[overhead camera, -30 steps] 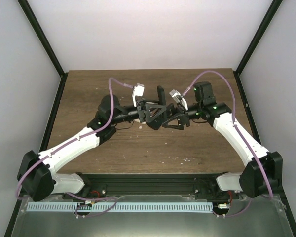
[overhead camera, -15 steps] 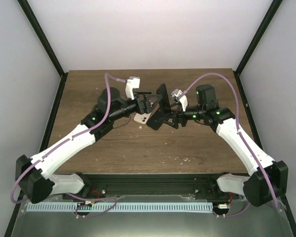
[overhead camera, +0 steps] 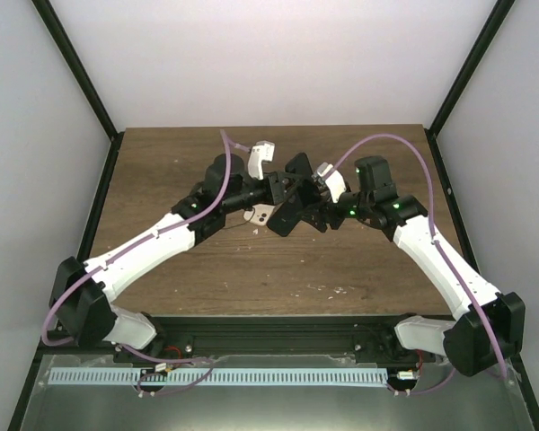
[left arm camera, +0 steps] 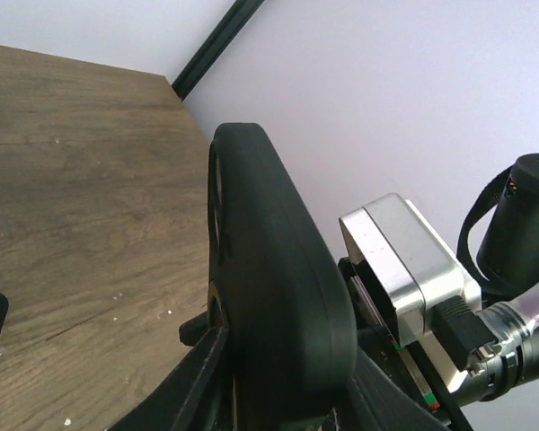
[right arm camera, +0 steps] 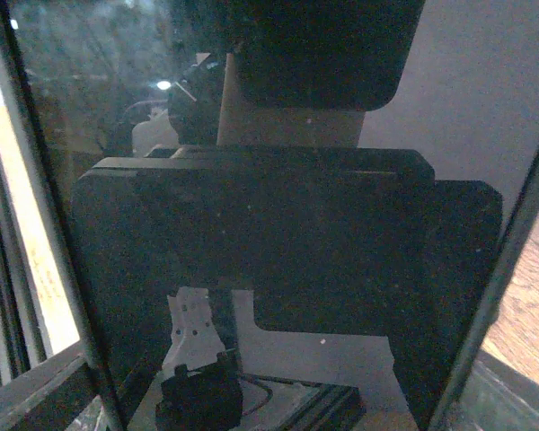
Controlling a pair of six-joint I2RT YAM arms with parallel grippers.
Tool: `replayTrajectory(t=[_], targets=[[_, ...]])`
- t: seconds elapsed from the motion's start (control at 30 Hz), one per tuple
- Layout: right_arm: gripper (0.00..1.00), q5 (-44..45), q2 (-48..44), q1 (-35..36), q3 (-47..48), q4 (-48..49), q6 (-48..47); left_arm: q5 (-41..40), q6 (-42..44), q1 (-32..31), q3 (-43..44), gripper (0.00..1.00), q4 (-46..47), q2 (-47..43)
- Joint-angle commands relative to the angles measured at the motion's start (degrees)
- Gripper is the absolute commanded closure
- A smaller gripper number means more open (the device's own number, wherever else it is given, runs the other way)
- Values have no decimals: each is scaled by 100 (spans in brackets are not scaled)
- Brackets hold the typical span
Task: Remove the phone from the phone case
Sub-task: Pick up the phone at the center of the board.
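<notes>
Tabletop (overhead camera: 162,166); left fingers (left arm camera: 196,382) nearer case (left arm camera: 278,296)

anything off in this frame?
Another phone peeks out low under the left arm, not the one in the case, which stands on edge between the arms. Cannot tell whether it lies flat on the table.

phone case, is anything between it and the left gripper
Nothing visible does. In the left wrist view the phone case stands edge-on right at the left gripper, rising from between its fingers with no other object in the gap.
</notes>
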Motion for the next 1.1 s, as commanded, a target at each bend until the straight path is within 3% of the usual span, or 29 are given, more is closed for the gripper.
replayTrajectory(t=[0.0,0.17,0.2,0.3,0.37,0.47,0.6,0.87,1.07], targets=[[38,281,-137,66,78,336,-58,16,-94,-2,207,74,147,206],[38,440,-181,66,-12,487,-50,177,-204,4,514,61,88,524],[38,454,-174,66,-16,476,-60,198,-210,3,546,64,100,581],[38,455,-156,66,-21,456,-38,209,-265,3,550,84,213,640],[36,422,-156,70,-34,445,-12,192,-277,6,504,89,240,592],[26,280,-171,66,-10,355,-11,118,-198,32,329,94,263,374],[1,-617,-441,70,33,57,-252,331,367,187,-93,99,35,-169],[0,-2295,-850,57,-307,-588,-474,2467,1973,446,-1611,100,77,-1899],[13,-3307,-675,67,47,-1581,-1304,3572,2389,451,-1705,100,-383,-2331]])
